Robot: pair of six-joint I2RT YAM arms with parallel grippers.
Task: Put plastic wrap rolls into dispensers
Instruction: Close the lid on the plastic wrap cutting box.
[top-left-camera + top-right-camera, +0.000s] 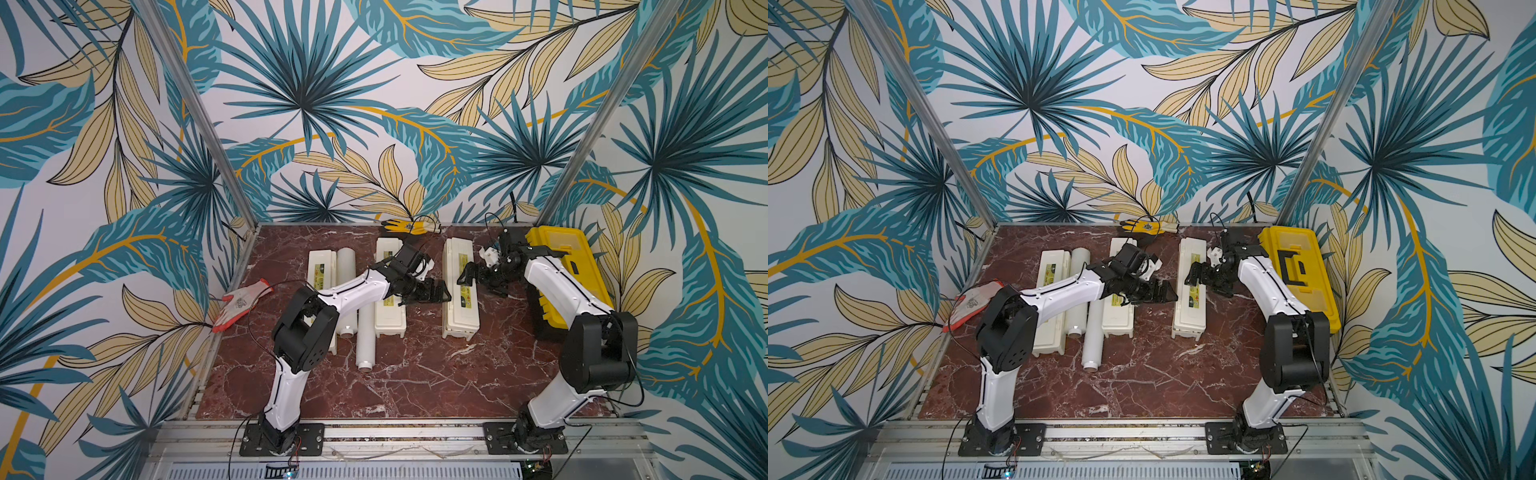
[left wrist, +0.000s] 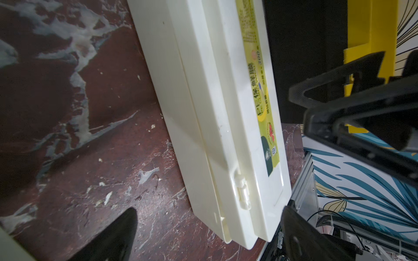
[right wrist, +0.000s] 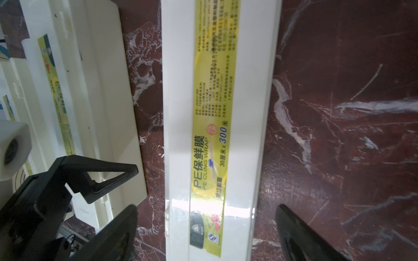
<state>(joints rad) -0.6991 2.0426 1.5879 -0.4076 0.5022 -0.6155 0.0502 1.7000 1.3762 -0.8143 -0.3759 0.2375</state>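
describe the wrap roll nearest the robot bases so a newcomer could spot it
On the red marble table, find the left dispenser and middle dispenser. Two white rolls lie between them; yours is the plastic wrap roll jutting past their near ends, unlike the other roll.

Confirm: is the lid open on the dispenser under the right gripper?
No, the dispenser is shut, its yellow-labelled lid lying flat, below the open right gripper.

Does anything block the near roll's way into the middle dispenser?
Yes. The middle dispenser has its lid shut, and the left arm stretches over both it and the near roll. Nothing lies on the table between the two.
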